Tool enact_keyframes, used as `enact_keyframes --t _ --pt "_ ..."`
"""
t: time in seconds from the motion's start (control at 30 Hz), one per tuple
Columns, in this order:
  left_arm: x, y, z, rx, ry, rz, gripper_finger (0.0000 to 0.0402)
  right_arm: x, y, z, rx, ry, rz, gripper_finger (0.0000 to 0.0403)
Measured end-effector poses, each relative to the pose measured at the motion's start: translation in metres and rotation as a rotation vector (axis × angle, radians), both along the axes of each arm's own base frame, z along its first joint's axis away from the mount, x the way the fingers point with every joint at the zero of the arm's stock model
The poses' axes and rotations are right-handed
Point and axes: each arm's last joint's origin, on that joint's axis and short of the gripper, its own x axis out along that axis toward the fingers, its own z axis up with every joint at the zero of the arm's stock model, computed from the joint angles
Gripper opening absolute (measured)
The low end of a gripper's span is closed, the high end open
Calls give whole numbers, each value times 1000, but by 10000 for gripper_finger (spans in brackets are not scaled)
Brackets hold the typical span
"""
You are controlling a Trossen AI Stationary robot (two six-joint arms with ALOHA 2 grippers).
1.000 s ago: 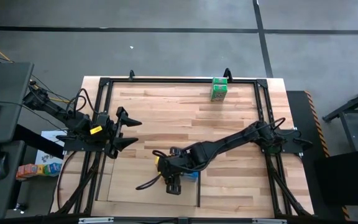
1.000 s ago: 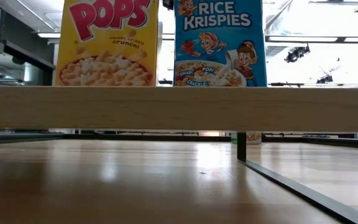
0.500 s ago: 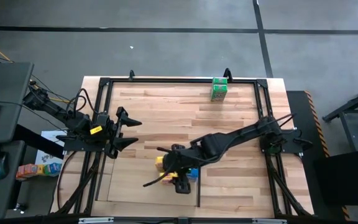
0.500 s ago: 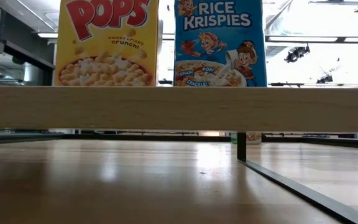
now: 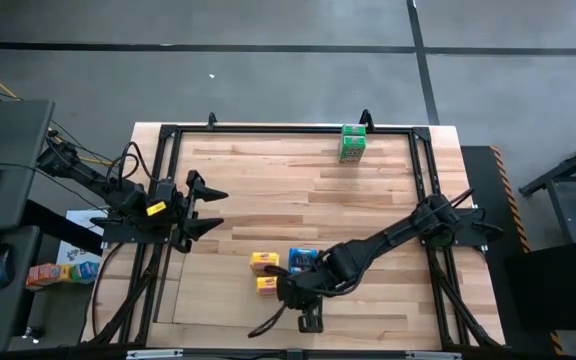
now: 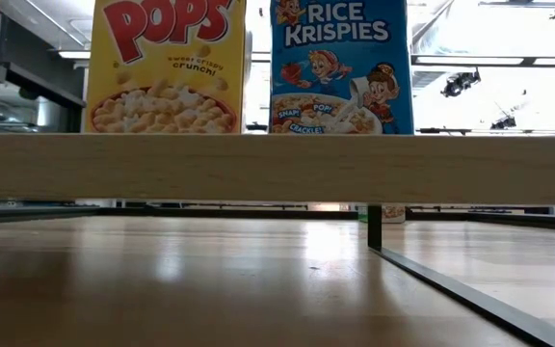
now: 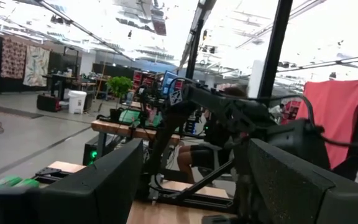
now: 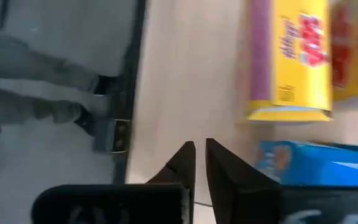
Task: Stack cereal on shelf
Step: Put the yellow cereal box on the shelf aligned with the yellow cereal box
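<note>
Two yellow cereal boxes (image 5: 264, 262) (image 5: 266, 284) and a blue one (image 5: 303, 260) stand upright, on their bottoms, on the pale flat shelf (image 5: 218, 300) beside its thin black bar (image 5: 320, 312). The low view shows a yellow front (image 6: 167, 63) and the blue front (image 6: 340, 63). Green cereal boxes (image 5: 353, 142) stand at the table's far edge. My right gripper (image 5: 290, 293) (image 8: 199, 155) is shut on nothing, just near-side of the yellow box (image 8: 291, 62) and the blue box (image 8: 319, 165). My left gripper (image 5: 208, 210) (image 7: 191, 199) waits open over the table's left side.
A black metal frame (image 5: 168, 135) runs around the tabletop. A pale wooden beam (image 6: 277, 169) crosses the low view in front of the boxes. Bare wood lies between the shelf and the green boxes. Beyond the table's near edge the right wrist view shows grey floor (image 8: 55, 37).
My right gripper has drawn back from over the yellow and blue boxes toward the table's near edge and a little right, leaving all three uncovered and standing. In the low view a yellow box shifted slightly, then kept still.
</note>
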Motion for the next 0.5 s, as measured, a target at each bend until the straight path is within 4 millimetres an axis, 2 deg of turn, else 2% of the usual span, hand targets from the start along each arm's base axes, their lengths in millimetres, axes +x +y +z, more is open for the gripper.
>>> enact_keyframes --t 0.17,0.5 --pt "0 0 0 -2 0 0 282 2 -3 -10 -30 0 -126 5" --pt "0 0 0 -8 0 -2 282 5 -3 -9 -36 -35 -182 0"
